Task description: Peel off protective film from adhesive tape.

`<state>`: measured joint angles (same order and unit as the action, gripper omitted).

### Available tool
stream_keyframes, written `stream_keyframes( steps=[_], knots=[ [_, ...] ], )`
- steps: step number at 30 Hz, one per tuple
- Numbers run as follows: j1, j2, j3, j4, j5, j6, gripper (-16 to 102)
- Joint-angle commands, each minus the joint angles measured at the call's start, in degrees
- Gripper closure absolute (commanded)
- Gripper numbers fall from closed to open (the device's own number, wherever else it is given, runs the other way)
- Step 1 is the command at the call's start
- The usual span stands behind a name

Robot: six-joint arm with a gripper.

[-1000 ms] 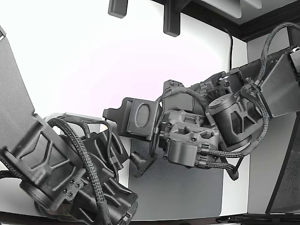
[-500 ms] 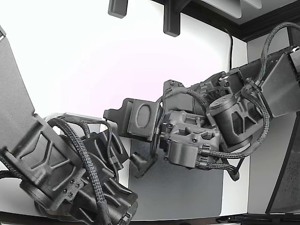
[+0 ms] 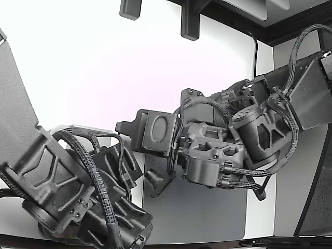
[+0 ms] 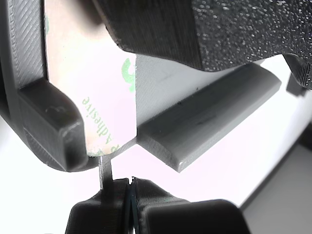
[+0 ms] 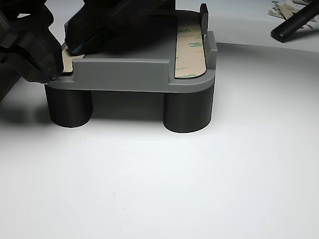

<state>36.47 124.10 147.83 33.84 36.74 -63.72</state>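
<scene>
Tool (image 4: 130,187) pinched shut beside a thin grey piece hanging just below the corner of the tape strip (image 4: 95,87), tips meeting with no gap in the wrist view. Strip lying flat in a grey holder (image 5: 124,74) raised on dark feet above the white counter (image 5: 199,179); printed green lettering on the liner still covering most of the strip, so peel judged barely begun. Second strip (image 5: 190,50) in the holder's other slot, seemingly untouched. In the exterior view, arms crowding the work and hiding the holder.

To do it well: pull low and back along the strip's length, not straight up. Slow, steady draw, to keep the film from tearing. Grip kept firm near the film's root. Watch for the tape itself lifting off with the liner.
</scene>
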Motion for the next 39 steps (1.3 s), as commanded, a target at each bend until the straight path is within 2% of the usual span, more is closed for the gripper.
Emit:
stream_keyframes(
  steps=[1,39],
  knots=[
    [-0.3,1.5,-1.9,-0.1,0.1,0.2,97],
    [0.0,0.5,-1.3,-2.7,1.1,-0.4,97]
  ],
)
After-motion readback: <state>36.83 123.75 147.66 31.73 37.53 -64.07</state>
